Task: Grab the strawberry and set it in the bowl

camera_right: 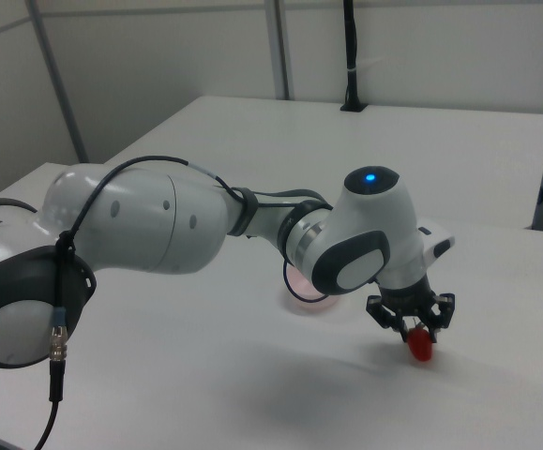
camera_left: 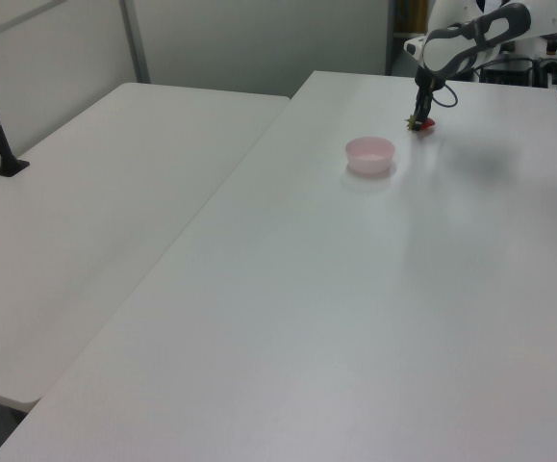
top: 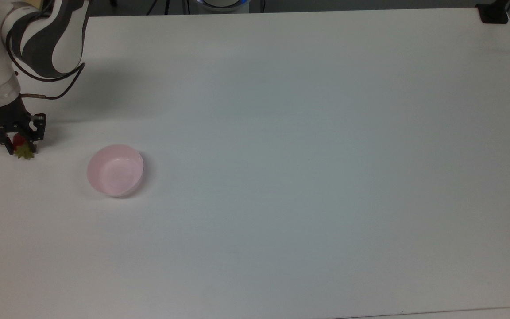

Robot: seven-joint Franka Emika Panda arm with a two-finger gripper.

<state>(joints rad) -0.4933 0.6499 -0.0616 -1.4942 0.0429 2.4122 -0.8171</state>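
A: Where's the strawberry point(top: 19, 141) now?

B: On the desk point(top: 281, 177), at the far left of the top view, between the fingers of the hand point(top: 17, 146). The green cap pokes out toward 6 o'clock in the top view. In the right view the red tip point(camera_right: 421, 346) shows just below the fingers.

A: Is the hand holding it?

B: The fingers stand narrow, one on each side of the berry, and look closed on it. I'd judge the grasp made or nearly so, with the fruit not yet off the desk.

A: How should this step go?

B: Squeeze gently; the berry is small and glossy, so it may slip or roll out. Lift straight up first, clear of the desk, then carry it toward the bowl point(top: 115, 170), which sits near, at about 4 o'clock from the berry in the top view. Rise above the rim before crossing it, then release low over the middle.

A: And the arm?

B: It reaches down from 12 o'clock in the top view, wrist pointing nearly straight down, a black cable point(top: 56, 75) looping beside it. In the right view the arm curls over in front of the bowl point(camera_right: 301, 289).
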